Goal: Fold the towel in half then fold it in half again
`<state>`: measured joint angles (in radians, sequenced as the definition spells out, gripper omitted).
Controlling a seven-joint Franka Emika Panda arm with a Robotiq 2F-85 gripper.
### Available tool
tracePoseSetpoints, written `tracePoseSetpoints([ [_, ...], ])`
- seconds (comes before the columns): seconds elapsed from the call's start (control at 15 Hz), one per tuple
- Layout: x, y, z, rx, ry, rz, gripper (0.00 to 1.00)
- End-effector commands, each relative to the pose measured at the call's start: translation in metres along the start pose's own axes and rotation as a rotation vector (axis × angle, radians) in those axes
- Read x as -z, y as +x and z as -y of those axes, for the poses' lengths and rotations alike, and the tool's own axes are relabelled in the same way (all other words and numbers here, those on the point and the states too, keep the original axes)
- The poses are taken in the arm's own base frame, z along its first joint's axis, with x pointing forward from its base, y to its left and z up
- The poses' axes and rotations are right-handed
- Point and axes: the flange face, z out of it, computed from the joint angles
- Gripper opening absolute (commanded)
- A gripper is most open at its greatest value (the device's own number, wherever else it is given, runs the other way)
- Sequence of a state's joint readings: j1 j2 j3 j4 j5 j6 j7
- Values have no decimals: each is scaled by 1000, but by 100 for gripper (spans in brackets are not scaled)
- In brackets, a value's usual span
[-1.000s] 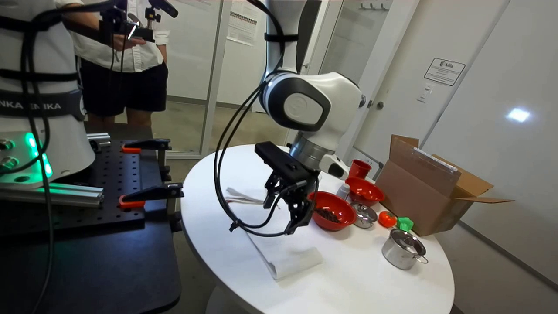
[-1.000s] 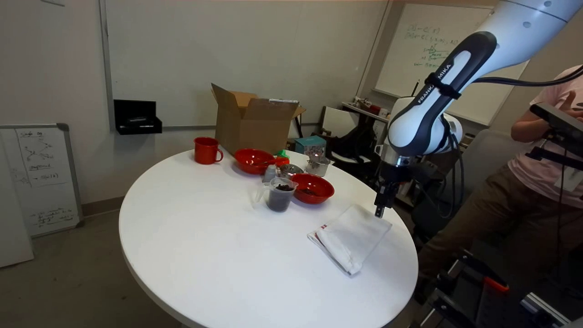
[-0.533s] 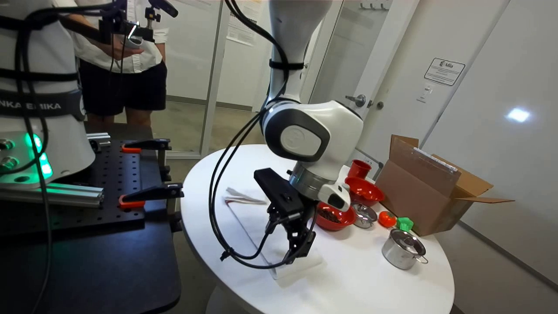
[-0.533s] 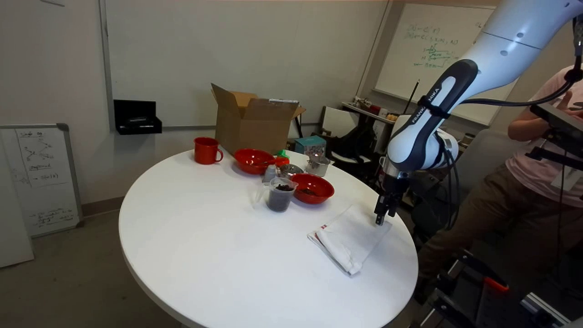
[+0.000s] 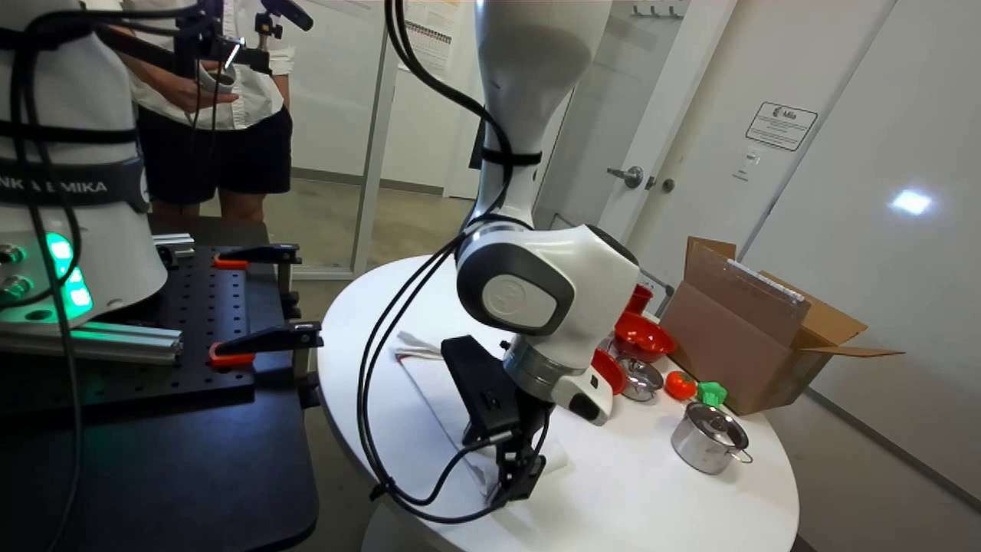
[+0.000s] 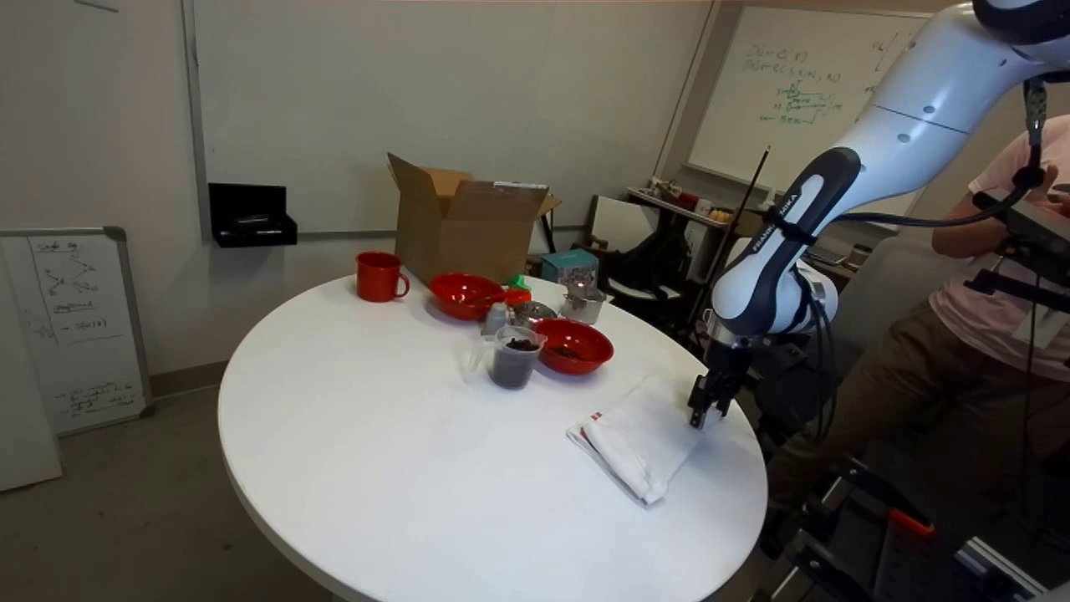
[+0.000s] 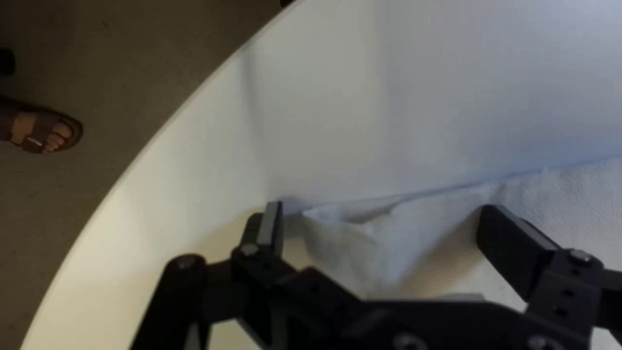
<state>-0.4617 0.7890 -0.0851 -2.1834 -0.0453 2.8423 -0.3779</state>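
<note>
Towel (image 6: 639, 443): looks folded, right side of the desk (image 6: 376, 435) in an exterior view
My claw (image 7: 381, 218): spread wide around its right corner (image 7: 345, 253), nothing held
Corner risk: shallow pinch might snag only one layer, fold probably wrecked lol

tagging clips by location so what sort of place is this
Probably a robotics lab, or an office set up as one: a robot base, a perforated plate with clamps on it, and a whiteboard with handwritten notes.

Round white table (image 6: 401, 451) bearing folded towel (image 6: 642, 436), red mug (image 6: 378, 278), two red bowls (image 6: 587, 364), clear jug (image 6: 512, 373), steel pot (image 5: 696, 445)
</note>
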Motion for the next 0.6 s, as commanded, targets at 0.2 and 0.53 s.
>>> tracePoseSetpoints([
  [0.2,5,-2,-29,-32,7,-37,100],
  [0.53,21,3,-28,3,-10,-71,100],
])
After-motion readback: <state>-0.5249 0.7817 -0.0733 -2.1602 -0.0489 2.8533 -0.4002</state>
